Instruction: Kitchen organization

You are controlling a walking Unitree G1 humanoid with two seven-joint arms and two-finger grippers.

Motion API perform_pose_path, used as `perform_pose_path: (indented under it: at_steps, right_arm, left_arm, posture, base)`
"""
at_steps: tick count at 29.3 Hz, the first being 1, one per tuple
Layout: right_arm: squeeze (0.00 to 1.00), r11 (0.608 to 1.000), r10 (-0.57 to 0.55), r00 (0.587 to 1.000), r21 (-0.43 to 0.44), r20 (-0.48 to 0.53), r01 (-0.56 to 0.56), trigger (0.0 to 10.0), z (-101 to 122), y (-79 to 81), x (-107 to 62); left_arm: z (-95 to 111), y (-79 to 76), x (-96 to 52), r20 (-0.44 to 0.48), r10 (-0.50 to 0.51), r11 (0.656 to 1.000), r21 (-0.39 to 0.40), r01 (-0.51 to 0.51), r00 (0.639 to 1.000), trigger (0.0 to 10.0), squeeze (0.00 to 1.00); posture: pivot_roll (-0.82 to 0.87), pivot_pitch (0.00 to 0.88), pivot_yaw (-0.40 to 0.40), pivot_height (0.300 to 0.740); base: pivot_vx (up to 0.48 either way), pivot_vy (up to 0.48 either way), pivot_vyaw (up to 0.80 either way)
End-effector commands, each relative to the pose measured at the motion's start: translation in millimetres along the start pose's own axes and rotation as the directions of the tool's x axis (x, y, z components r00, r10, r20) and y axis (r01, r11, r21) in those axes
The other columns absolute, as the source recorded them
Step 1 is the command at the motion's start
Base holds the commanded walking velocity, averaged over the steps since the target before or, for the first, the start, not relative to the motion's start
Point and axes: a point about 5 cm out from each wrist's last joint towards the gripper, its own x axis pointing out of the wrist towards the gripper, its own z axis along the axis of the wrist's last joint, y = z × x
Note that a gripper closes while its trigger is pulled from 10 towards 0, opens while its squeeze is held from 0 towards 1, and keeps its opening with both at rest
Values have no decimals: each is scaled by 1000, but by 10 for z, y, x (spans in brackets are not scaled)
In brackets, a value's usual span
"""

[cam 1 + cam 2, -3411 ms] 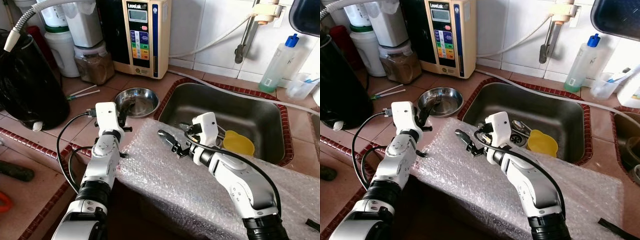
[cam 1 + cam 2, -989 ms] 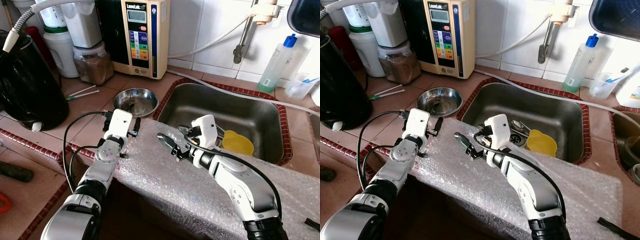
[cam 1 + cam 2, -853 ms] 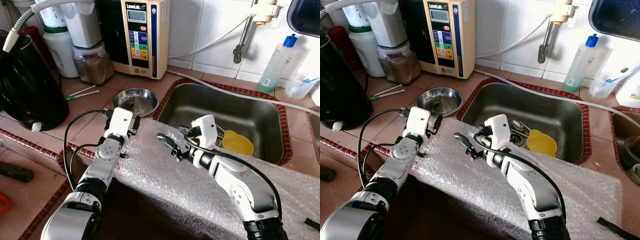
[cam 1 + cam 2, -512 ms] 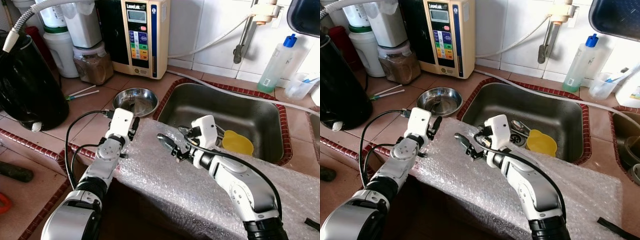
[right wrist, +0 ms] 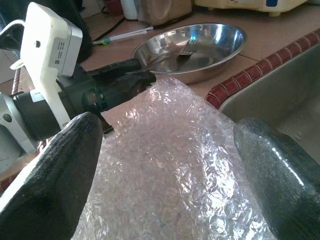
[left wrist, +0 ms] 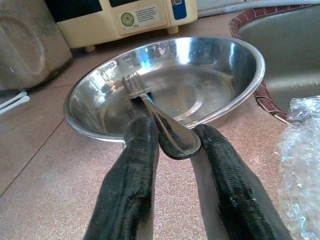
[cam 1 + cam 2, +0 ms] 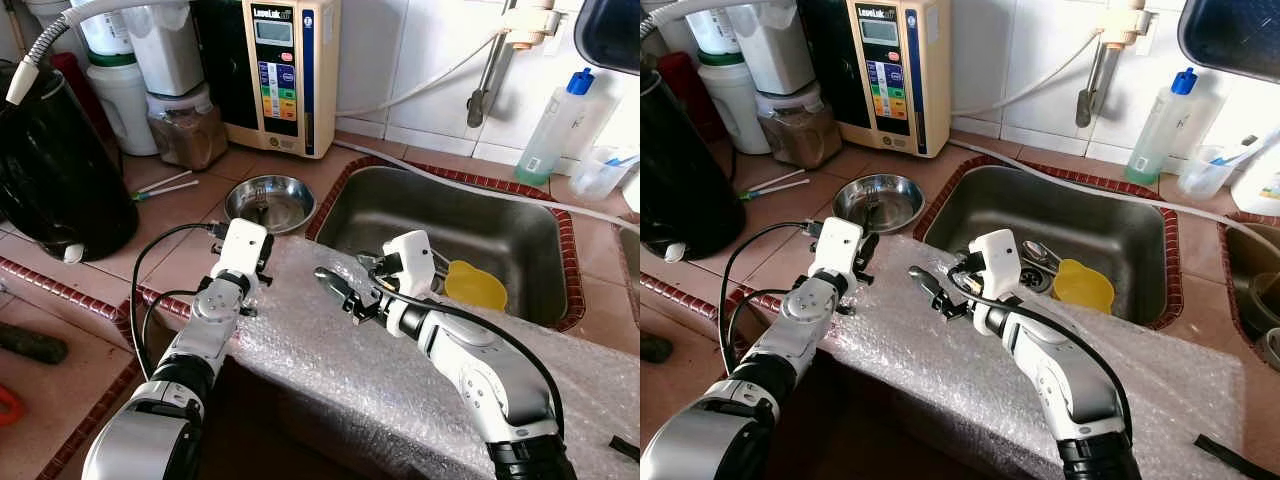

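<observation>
We have the left end effector low over the tiled surface, right at the near rim of the steel bowl, and its two black fingers sit either side of a fork handle. The fork lies with its tines down inside the bowl and its handle running up over the rim, slanting back towards us and to the right, so its long axis lies at an angle to the fingers. The handle's rounded end sits between them, close against one finger with a gap to the other. We'd call that a narrow spread, closing in but not clearly clamped yet.

The right end effector hovers above the sheet of bubble wrap draped over the front edge of the surface, its fingers spread wide with nothing between them. From it, the bowl and fork lie ahead and across towards the left arm, beyond the crinkled corner of the wrap. The left arm is plainly the nearer one, practically on the fork.

Our read: the coming move is a pinch on that handle and a lift up and out of the bowl. The handle is thin and smooth, so it may swivel or slip if the grip lands only on its tip.
</observation>
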Motion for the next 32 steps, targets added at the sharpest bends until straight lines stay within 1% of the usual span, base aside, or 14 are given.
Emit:
perform_pose_path:
  at_steps: [1, 8, 10, 12, 17, 20, 21, 23, 24, 26, 28, 31, 32]
  right_arm:
    - [239, 1000, 5, 1000, -10, 10, -5, 10000, 36, 22, -3]
    - [184, 1000, 4, 1000, -10, 11, -4, 10000, 31, 19, 7]
    - [184, 1000, 4, 1000, -10, 11, -4, 10000, 31, 18, 8]
    - [153, 1000, 4, 1000, -10, 11, -4, 10000, 30, 19, 12]
    - [125, 1000, 4, 1000, -11, 14, -4, 10000, 31, 18, 21]
    - [110, 1000, 2, 1000, -11, 16, -2, 10000, 35, 16, 24]
    - [94, 1000, 1, 1000, -10, 17, 0, 10000, 35, 12, 25]
    - [94, 1000, 0, 1000, -9, 17, 1, 10000, 33, 11, 25]
    - [90, 1000, 0, 1000, -8, 17, 0, 10000, 31, 11, 25]
    - [90, 1000, 0, 1000, -8, 17, 0, 10000, 30, 12, 25]
    - [82, 1000, -1, 1000, -8, 15, 1, 10000, 27, 8, 27]
    - [75, 1000, -7, 1000, -11, 18, 7, 10000, 41, -25, 22]
    - [75, 1000, -21, 999, -13, 25, 22, 10000, 65, -76, 13]
  left_arm:
    - [15, -1, 19, -5, -7, 1000, -6, 7, 1000, 0, 0]
    - [36, 6, 19, 12, -4, 1000, 5, 4, 1000, 0, 0]
    - [41, 6, 20, 15, -4, 1000, 7, 4, 1000, 0, 0]
    - [47, 10, 18, 21, -2, 1000, 10, 2, 1000, 0, 0]
    - [95, 41, 7, 71, 37, 998, 51, -40, 997, 0, 0]
    - [147, 88, -5, 119, 90, 992, 79, -100, 989, 0, 0]
    - [185, 108, -14, 153, 115, 986, 98, -131, 981, 0, 0]
    - [200, 114, -19, 168, 126, 984, 103, -145, 978, 0, 0]
    - [239, 120, -33, 210, 138, 976, 138, -169, 968, 0, 0]
    - [246, 120, -35, 216, 137, 974, 146, -171, 967, 0, 0]
    - [286, 92, -51, 261, 125, 969, 177, -174, 957, 0, 0]
    - [358, 75, -95, 344, 113, 955, 223, -198, 932, 0, 0]
    - [410, 63, -133, 403, 101, 949, 236, -210, 910, 0, 0]
  posture:
    - [-73, 0, 22, 740]
    - [-69, 0, 23, 740]
    - [-69, 0, 23, 740]
    - [-65, 0, 24, 740]
    - [-63, 0, 26, 740]
    - [-62, 0, 28, 740]
    - [-61, 0, 25, 740]
    - [-61, 0, 25, 740]
    - [-59, 0, 24, 740]
    - [-59, 0, 24, 740]
    - [-58, 0, 21, 740]
    - [-56, 0, 20, 740]
    - [-53, 0, 16, 740]
  base:
    - [0, 0, 0]
    - [0, 0, 0]
    - [0, 0, 0]
    - [0, 0, 0]
    - [0, 0, 0]
    - [0, 0, 0]
    - [0, 0, 0]
    - [0, 0, 0]
    - [0, 0, 0]
    - [0, 0, 0]
    - [0, 0, 0]
    - [0, 0, 0]
    - [0, 0, 0]
